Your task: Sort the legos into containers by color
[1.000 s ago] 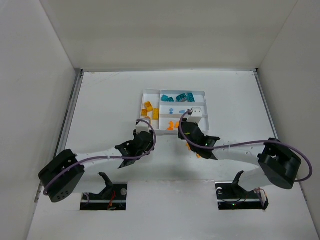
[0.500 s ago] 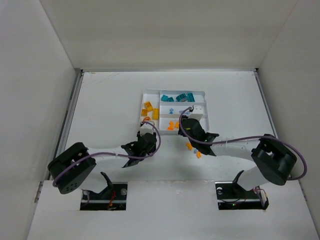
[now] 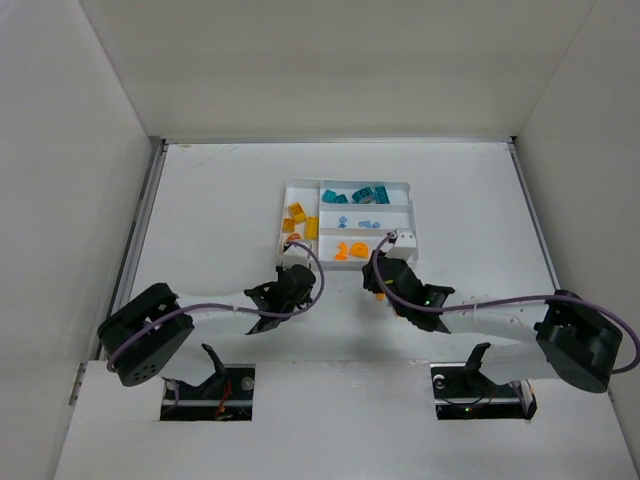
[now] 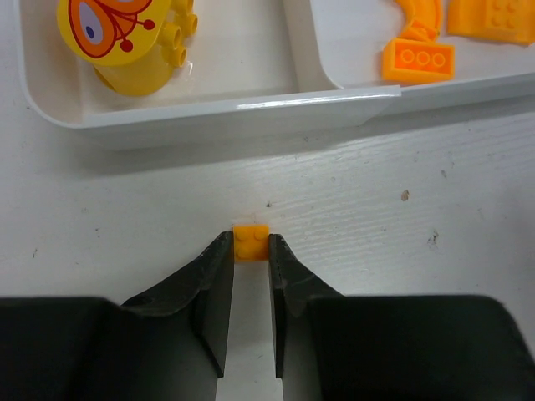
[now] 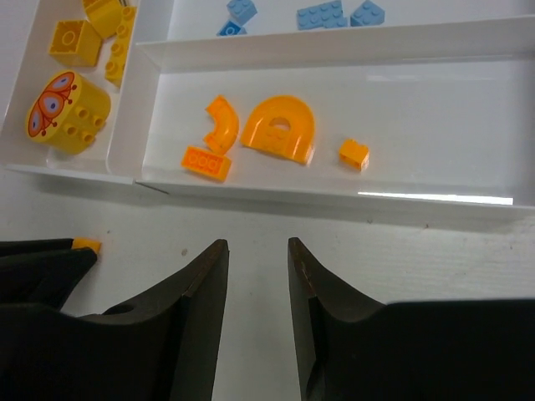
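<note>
Left wrist view: I see the left pincer (image 4: 251, 255) clamped on a tiny orange brick (image 4: 251, 242). The brick lies on the bench (image 4: 435, 192) at centre frame, just outside the tray (image 4: 234, 117) wall.

Upper left, a yellow round brick (image 4: 117, 42) carries a printed motif of an orange oval, a blue spot and red curls. Its top is cut off by the frame edge.

Right wrist view: right pincer (image 5: 256, 251) fingers apart with nothing between, lower centre, near the tray's front wall. Orange pieces (image 5: 280, 129) lie in the nearest long section. Light blue bricks (image 5: 330, 14) are cropped at the top edge.

Overhead: teal bricks (image 3: 360, 195) sit in the farthest section. I can't make out either pincer's tips there, as the wrists cover them.
</note>
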Motion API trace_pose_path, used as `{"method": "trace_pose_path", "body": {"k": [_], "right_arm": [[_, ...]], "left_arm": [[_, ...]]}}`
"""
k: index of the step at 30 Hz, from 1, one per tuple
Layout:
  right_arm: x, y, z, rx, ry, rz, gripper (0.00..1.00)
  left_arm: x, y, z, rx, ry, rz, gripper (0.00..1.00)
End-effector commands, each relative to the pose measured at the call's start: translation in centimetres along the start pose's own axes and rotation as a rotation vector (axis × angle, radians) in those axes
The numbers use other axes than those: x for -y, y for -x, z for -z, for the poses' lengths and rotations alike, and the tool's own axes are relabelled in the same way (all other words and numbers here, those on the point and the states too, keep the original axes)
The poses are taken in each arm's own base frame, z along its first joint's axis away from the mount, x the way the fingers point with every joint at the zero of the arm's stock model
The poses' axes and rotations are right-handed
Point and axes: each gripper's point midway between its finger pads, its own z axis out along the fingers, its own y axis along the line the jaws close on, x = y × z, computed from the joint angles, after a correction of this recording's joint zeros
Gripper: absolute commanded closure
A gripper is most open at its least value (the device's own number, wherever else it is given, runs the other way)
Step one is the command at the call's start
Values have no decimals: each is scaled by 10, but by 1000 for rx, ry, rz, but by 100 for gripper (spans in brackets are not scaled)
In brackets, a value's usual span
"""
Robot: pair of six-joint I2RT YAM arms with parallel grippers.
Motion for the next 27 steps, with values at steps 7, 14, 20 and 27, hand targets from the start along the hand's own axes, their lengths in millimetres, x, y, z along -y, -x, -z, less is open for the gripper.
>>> {"method": "trace_pose_path", "body": {"k": [7, 14, 20, 27], "right_arm": [[22, -22, 16, -43, -47, -48, 55], [23, -37, 14, -95, -56, -13, 46], [24, -46, 12, -117, -73, -22, 45], [25, -59, 12, -150, -95, -20, 45]], "left_arm": [[54, 91, 18, 146, -167, 109, 88], [87, 127, 4, 178, -224, 140, 86], [90, 129, -25, 156, -190, 144, 81], [92, 127, -37, 148, -181, 141, 66]]}}
